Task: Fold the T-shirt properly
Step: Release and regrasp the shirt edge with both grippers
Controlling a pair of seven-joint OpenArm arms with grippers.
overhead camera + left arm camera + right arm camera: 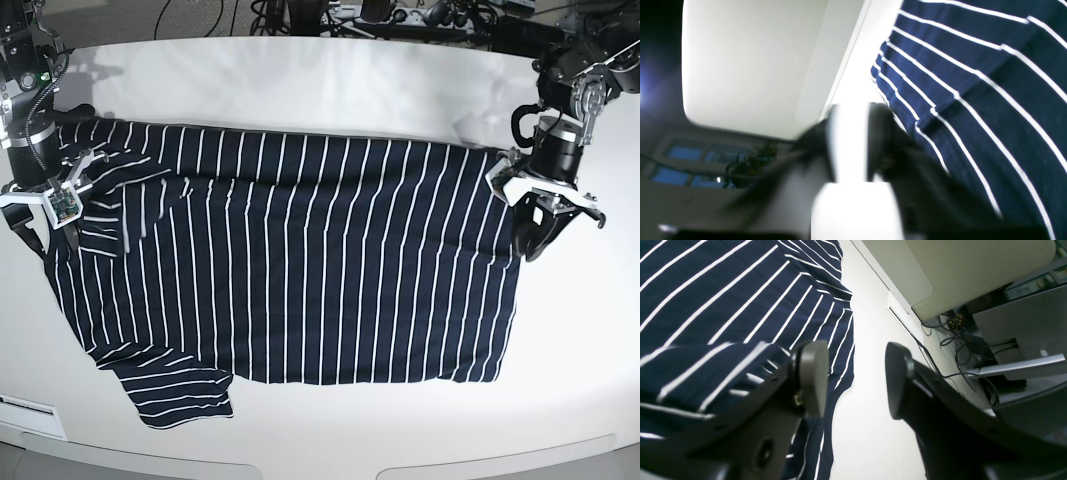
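The T-shirt (pixel 300 260), dark navy with thin white stripes, lies spread flat on the white table (pixel 330 90). Its sleeves are at the left of the base view; the upper sleeve (pixel 115 175) is folded in over the body. My right gripper (pixel 50 232) hovers over the shirt's left edge by that sleeve. In its wrist view it (pixel 855 383) is open and empty, with shirt fabric (pixel 723 300) beside its left finger (pixel 810 380). My left gripper (pixel 535 240) is at the shirt's right edge. Its wrist view is blurred; the gripper (pixel 853 143) shows a white gap between the jaws, with the shirt (pixel 990 100) on its right.
Cables and power strips (pixel 400 20) lie beyond the table's back edge. Off the table's side, the right wrist view shows more cables (pixel 957 330) and a grey stand (pixel 1017 323). The table's front edge (pixel 300 462) runs just below the lower sleeve (pixel 180 395).
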